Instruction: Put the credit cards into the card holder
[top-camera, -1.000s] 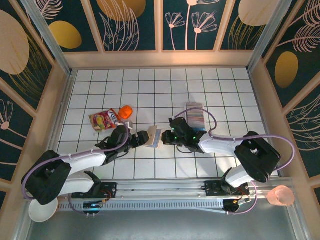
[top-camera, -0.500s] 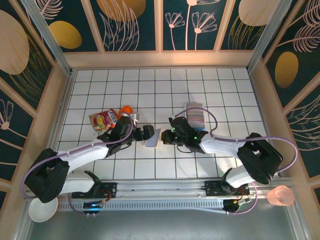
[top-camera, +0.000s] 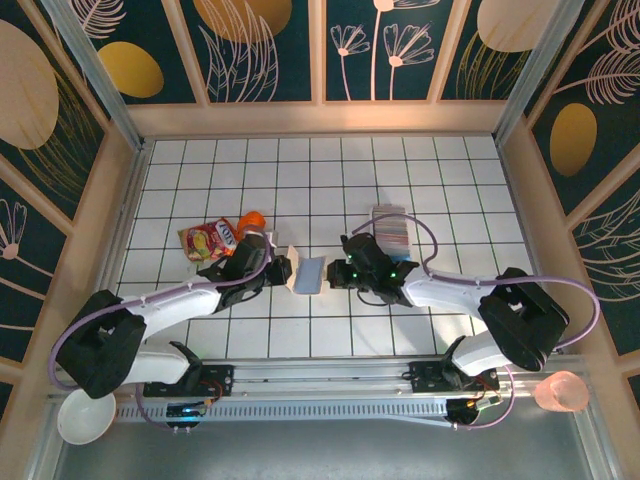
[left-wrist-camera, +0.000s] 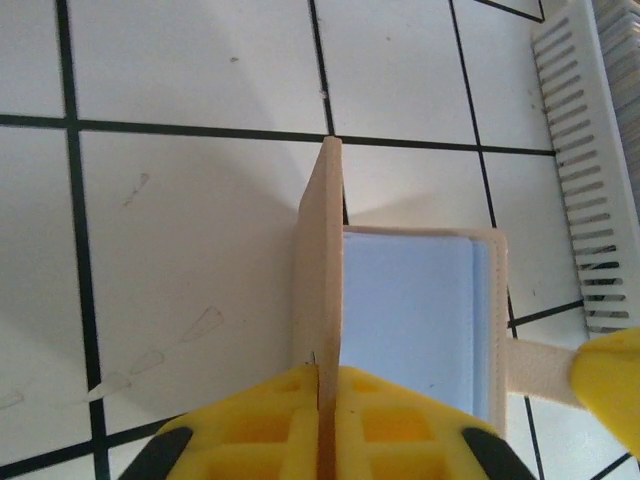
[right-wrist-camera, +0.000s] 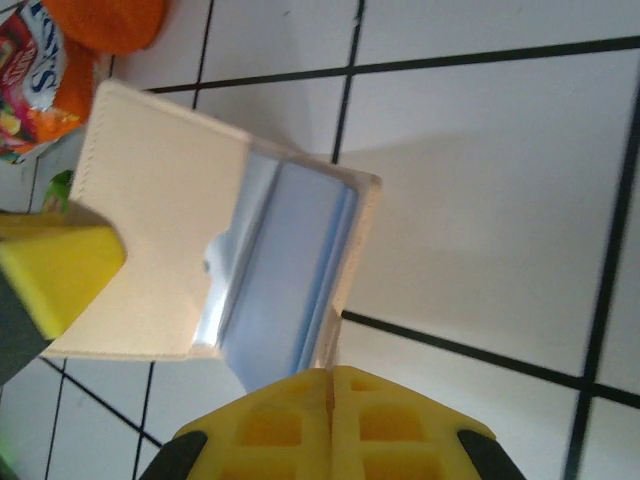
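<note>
Left fingers (left-wrist-camera: 250, 440) closed tight on the card holder (top-camera: 308, 275), pinching one beige flap so it stands edge-up. Right fingers (right-wrist-camera: 280, 430) closed on the opposite side, apparently at the snap tab (left-wrist-camera: 545, 362). Between them the holder is pulled open mid-frame in the top view, blue-grey lining showing, low over the bench (top-camera: 330, 180); can't tell if it touches. Credit cards (top-camera: 392, 228) sit in the white tray (left-wrist-camera: 580, 150), up and right of the holder, just beside the right wrist and well apart from the left arm. Judgement: the right arm is nearer, so it should let go and fetch cards while the left holds the holder open.
</note>
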